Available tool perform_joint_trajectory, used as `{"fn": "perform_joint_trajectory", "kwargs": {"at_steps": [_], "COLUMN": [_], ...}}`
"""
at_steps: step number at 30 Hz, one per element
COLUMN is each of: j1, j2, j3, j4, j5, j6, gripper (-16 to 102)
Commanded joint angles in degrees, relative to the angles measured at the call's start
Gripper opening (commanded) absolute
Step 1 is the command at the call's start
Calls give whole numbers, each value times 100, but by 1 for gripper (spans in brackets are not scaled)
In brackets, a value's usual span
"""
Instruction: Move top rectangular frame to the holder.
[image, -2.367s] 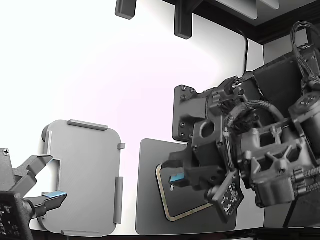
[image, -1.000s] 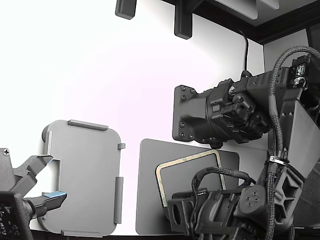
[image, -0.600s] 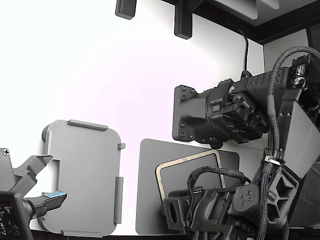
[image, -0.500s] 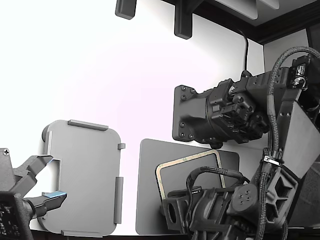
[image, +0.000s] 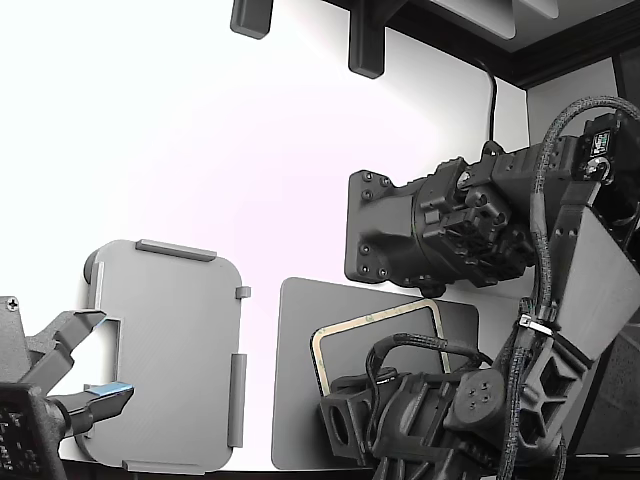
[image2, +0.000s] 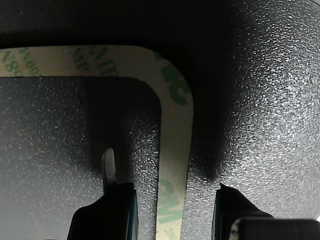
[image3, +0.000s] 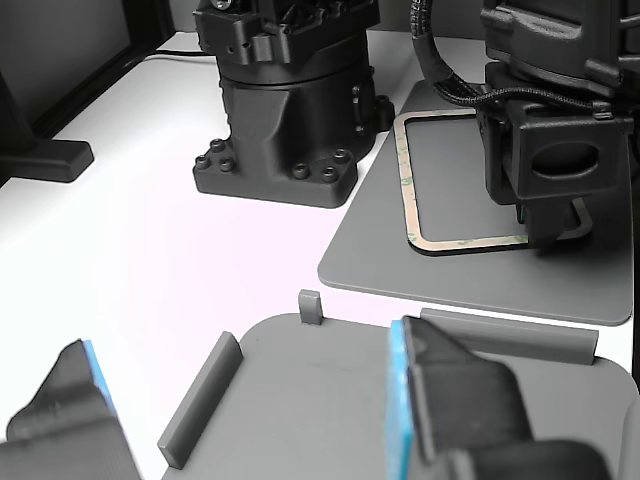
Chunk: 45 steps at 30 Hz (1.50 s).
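Between open hand (image2: 172, 210) fingers, frame (image2: 175, 130) edge

Since the earliest picture the arm has swung from above the dark mat (image: 300, 400) down to the near corner of the top rectangular frame (image: 376, 319), and over the last second it has edged a little further toward the exterior view's left. The fingers (image2: 118, 205) now straddle the frame's strip, one each side.

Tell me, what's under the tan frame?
The frame lies flat on a dark grey mat. The gripper hides one corner of it, so what's beneath there can't be seen.
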<state>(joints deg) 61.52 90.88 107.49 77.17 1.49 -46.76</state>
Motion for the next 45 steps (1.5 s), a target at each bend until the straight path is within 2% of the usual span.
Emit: {"fn": "perform_joint_trajectory", "kwargs": {"at_steps": [1,11,19,26,32,38,41,45], "j1": [-35,-18,-18,-18,-18,-26,-123,-229], "j2": [88,-44,-79,-114,-97,-114,-185,-193], "j3": [-88,-158,-149,-149,-246,-457,-932,-1652], "j4": [-44,-88,-132,-176,-123,-9,316,896], "j5": [9,-9,9,44,246,246,237,580], "j6": [-18,26,26,62,352,501,844,1705], "gripper": [60,55,42,20,-11,-11,-11,-11]}}
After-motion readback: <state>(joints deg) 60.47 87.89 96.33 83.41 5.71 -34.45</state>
